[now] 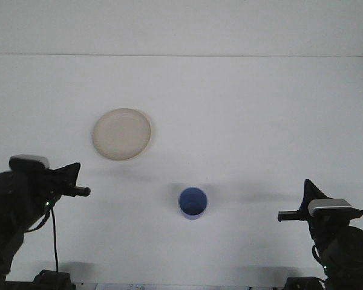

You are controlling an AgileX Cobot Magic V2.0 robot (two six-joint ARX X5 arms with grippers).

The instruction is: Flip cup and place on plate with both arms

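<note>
Cup (pixel 193 202) sits between both empty grippers — left gripper (pixel 72 181) and right gripper (pixel 305 202), openness unclear — so you can approach from either side, plate (pixel 121 134) beyond-left of it.

A white table (pixel 260 121) meets a white wall (pixel 181 24) behind.

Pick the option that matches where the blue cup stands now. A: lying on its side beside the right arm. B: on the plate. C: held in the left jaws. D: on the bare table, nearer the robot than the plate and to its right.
D: the blue cup stands upright, mouth up, on the white table, apart from the plate, which lies farther back and to the left.
</note>
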